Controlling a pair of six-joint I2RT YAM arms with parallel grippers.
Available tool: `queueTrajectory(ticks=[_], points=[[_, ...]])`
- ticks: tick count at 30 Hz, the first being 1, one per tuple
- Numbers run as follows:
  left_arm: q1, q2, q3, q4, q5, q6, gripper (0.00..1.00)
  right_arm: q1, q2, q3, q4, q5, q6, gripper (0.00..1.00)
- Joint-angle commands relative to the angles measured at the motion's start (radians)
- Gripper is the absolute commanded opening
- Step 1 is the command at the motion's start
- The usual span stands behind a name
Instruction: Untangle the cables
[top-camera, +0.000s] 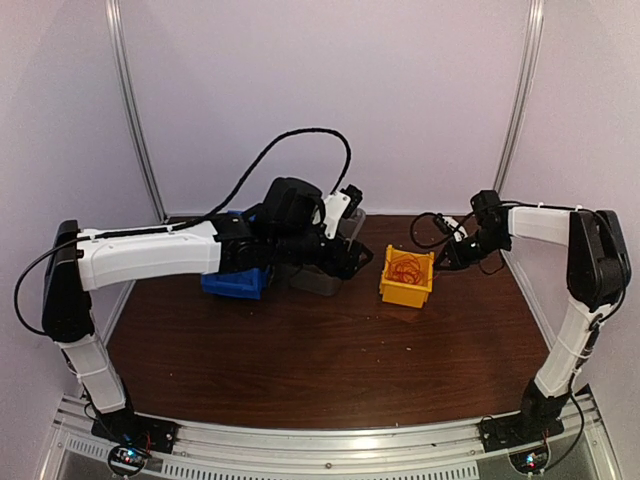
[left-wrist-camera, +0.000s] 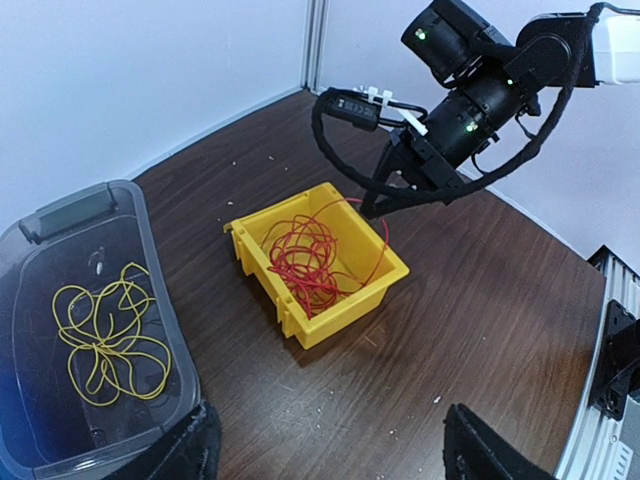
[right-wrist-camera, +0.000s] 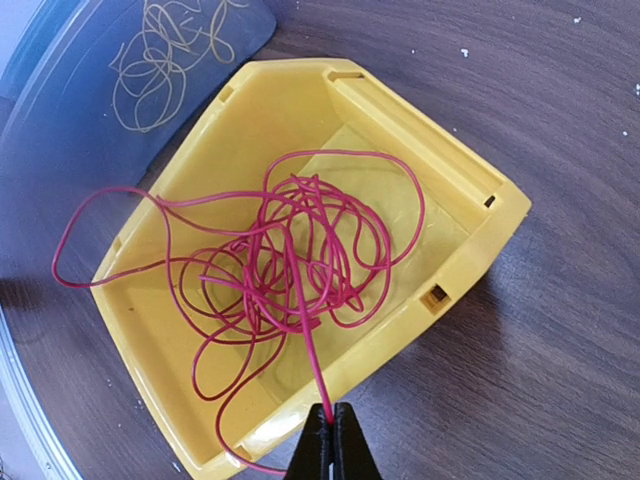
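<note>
A red cable (right-wrist-camera: 300, 260) lies coiled in the yellow bin (right-wrist-camera: 470, 190); it also shows in the left wrist view (left-wrist-camera: 310, 255) and the top view (top-camera: 406, 268). My right gripper (right-wrist-camera: 332, 415) is shut on one strand of the red cable at the bin's near rim, and in the top view (top-camera: 447, 258) it sits at the bin's right side. A yellow cable (left-wrist-camera: 105, 335) lies in the clear grey bin (left-wrist-camera: 160, 250). My left gripper (left-wrist-camera: 330, 445) is open and empty, hovering over bare table between the two bins. No blue cable shows.
A blue bin (top-camera: 238, 283) sits partly under the left arm at the table's back left. The clear grey bin shows behind the left wrist in the top view (top-camera: 318, 280). The right arm's black cable (left-wrist-camera: 340, 150) loops above the yellow bin. White walls close the back.
</note>
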Motion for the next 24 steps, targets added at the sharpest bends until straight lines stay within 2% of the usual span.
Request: queueTrajectory(ticks=[1,6,12,19,24], points=[[0.004,-0.029,-0.015,0.071,-0.001,-0.018,0.78,0.006,-0.035,0.039,-0.031,-0.004,-0.009,0.0],[0.004,-0.029,-0.015,0.064,-0.007,-0.018,0.78,0.049,-0.012,0.083,-0.021,0.009,-0.02,0.0],[0.004,-0.043,-0.022,0.057,-0.018,-0.023,0.78,0.146,0.176,0.255,-0.075,0.095,-0.029,0.0],[0.004,-0.096,-0.055,0.053,-0.039,-0.033,0.78,0.193,0.248,0.254,-0.082,0.185,-0.01,0.0],[0.004,-0.111,-0.053,0.037,-0.097,-0.01,0.79,0.177,0.14,0.237,-0.09,0.212,-0.025,0.29]])
